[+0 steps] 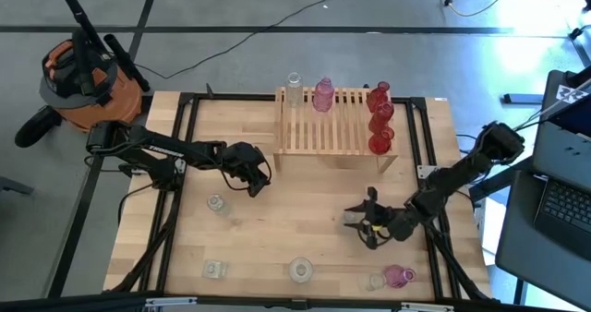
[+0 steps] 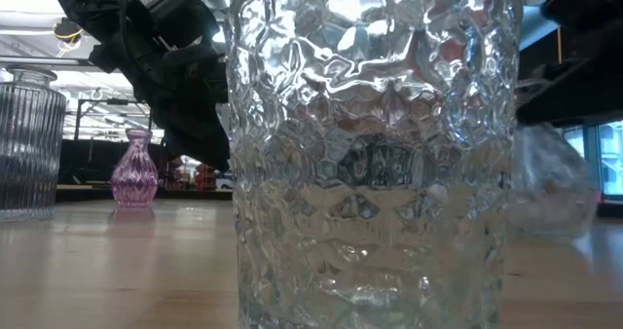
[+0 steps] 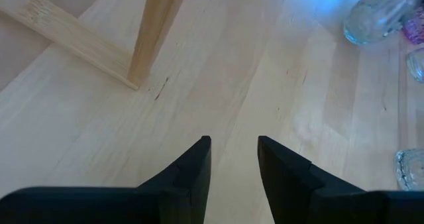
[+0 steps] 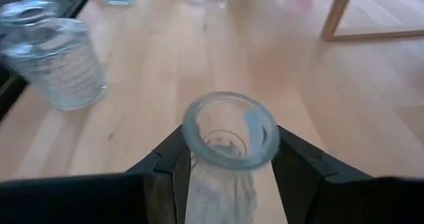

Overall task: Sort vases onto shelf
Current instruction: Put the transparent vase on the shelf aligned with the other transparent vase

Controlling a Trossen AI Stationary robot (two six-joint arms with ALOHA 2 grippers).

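The wooden slatted shelf [image 1: 337, 123] stands at the table's far middle. On it are a clear vase [image 1: 294, 86], a pink vase [image 1: 323, 94] and three red vases [image 1: 379, 118] in a row at its right end. My left gripper [image 1: 249, 172] is open and empty, just left of the shelf's near-left leg [image 3: 156, 32]. My right gripper [image 1: 365, 222] is at the near right, part open around a small clear vase [image 4: 228, 144]. More clear vases [image 1: 215, 202] [image 1: 301, 270] [image 1: 214, 270] and a pink vase [image 1: 399, 276] stand on the table. My right gripper is around the clear vase just below its flared rim [image 4: 230, 134], one finger [image 4: 169, 168] on each side. The vase's open mouth faces up toward the wrist camera and its body runs down between the fingers. I cannot tell whether its base is on the table.
A ribbed clear vase [image 4: 56, 61] stands near my right gripper. A dimpled clear vase [image 2: 370, 154] fills the low view, with a pink vase [image 2: 133, 170] behind it. Black frame rails [image 1: 185, 146] run along the table's sides. A laptop [image 1: 559, 210] sits off the right edge.
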